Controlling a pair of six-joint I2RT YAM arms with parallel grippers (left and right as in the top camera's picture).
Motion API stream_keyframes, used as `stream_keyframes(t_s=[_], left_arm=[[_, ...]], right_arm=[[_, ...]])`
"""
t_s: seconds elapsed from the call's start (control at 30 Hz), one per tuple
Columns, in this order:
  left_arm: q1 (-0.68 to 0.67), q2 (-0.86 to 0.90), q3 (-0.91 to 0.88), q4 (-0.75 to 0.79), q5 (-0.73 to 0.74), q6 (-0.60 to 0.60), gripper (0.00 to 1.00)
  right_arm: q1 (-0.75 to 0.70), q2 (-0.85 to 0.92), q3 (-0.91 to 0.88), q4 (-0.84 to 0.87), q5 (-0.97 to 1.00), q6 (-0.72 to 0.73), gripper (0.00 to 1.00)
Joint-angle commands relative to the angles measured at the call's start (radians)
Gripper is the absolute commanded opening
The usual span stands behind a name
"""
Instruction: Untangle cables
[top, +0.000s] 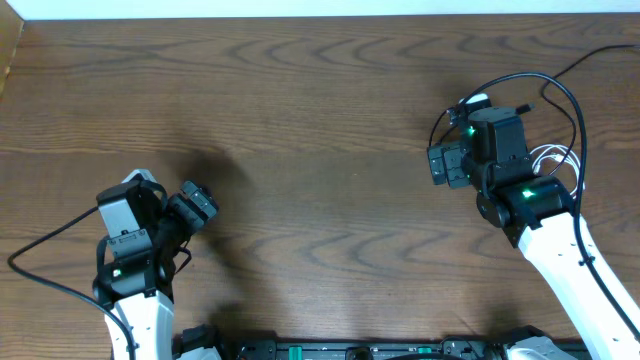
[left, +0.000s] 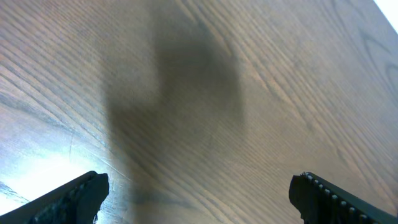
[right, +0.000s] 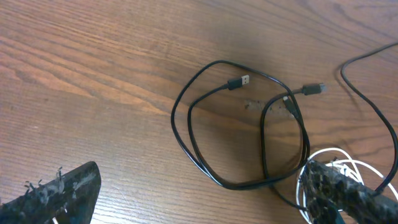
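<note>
At the near left, the left arm hangs over bare tabletop, well apart from the cables. The left jaws are spread wide. Their two dark fingers show only at the lower corners of the wrist view, with wood grain and a soft shadow between them.

Farther back on the right, the right arm reaches over the cables. The right jaws are also spread and pinch nothing. One finger sits at lower left. The other, at lower right, is well above the white cable; they do not touch.

The white cable lies in loose coils at the right side of the black loops. From overhead it peeks out just right of the arm.

The black cables lie flat in overlapping loops. One plug rests inside the loop's far part, and a second plug lies just beyond to the right. Farthest off, a black strand runs out of view.
</note>
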Motion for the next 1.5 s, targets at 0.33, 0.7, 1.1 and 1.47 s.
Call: stream_keyframes(t_s=[0.33,0.7,1.1,1.47], left_arm=[[0.003,-0.100,-0.141,-0.014,-0.007,0.005,0.99],[0.003,-0.137,-0.170,-0.014,-0.007,0.005,0.99],[-0.018,-0.157,-0.184,0.349,-0.007,0.005,0.99],[-0.076,-0.318,-0.207,0.624,-0.007,0.005,0.99]], right_arm=[[-0.002,0.003,0.002,-0.002,-0.002,0.006,0.99],[-0.002,0.003,0.002,-0.002,-0.002,0.006,0.99],[-0.002,0.003,0.002,-0.002,-0.002,0.006,0.99],[-0.002,0.003,0.002,-0.001,-0.002,0.006,0.99]])
